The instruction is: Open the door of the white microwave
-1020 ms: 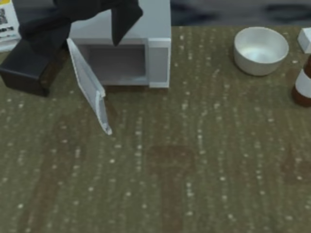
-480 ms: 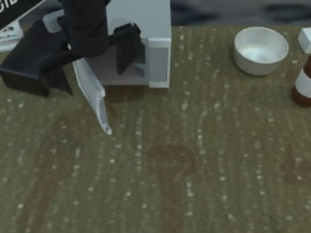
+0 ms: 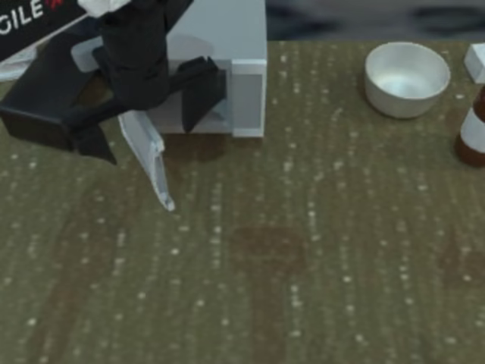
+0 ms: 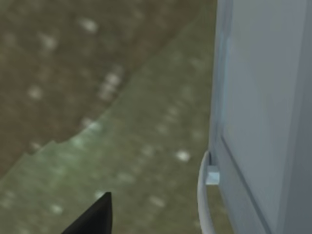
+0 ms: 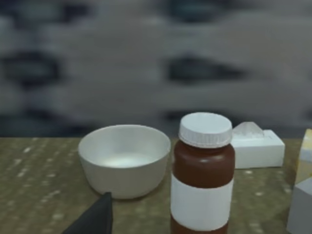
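Left tool [image 3: 148, 129] hangs over the front of the white microwave [image 3: 220, 34] at the table's far left, fingers spread wide apart: one dark finger [image 3: 203, 95] sits in front of the oven's open mouth, the other [image 3: 95, 140] out to the left of the door [image 3: 148, 159], so the door's upper part lies between them without either one clearly touching it. That door is swung well open, hinged at the microwave's left front corner, its long edge running from the hinge out toward the near side of the table and slanting a little to the right, free end lying on the olive cloth of the table [image 3: 318, 250]. Left wrist view looks close along the door's pale panel, with its curved handle [image 4: 202, 195] at the edge and one dark fingertip low in the picture. Grey control panel [image 3: 248, 95] faces the near side, on the microwave's right. Black box [image 3: 38, 98] sits just left of the microwave, partly under the arm. Over on the right, a white bowl [image 3: 407, 78] stands upright and looks empty; near it a brown bottle [image 5: 202, 180] with a white cap and white label stands upright, capped, contents hidden. Small white box [image 5: 256, 146] rests behind the bottle. Right tool is out of the top view, with only a dark fingertip showing in its own wrist view, so I cannot tell how it is set.
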Tool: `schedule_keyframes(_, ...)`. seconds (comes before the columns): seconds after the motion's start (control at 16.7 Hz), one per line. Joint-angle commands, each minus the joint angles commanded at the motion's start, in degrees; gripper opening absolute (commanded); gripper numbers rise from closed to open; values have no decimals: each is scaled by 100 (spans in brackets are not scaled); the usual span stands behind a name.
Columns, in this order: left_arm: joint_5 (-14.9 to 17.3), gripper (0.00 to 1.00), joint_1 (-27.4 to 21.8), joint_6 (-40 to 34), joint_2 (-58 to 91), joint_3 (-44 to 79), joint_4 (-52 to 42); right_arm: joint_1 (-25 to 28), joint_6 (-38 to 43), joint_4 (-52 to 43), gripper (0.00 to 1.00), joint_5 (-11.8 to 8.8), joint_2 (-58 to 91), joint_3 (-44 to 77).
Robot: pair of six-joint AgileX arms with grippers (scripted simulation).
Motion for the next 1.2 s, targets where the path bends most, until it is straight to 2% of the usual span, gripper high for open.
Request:
schedule_keyframes(0.78, 0, 2, 0, 0, 0, 0, 0, 0, 0, 0, 100, 0, 0, 0)
schedule_keyframes(1.2, 0, 0, 0, 0, 0, 0, 0, 0, 0, 0, 100, 0, 0, 0)
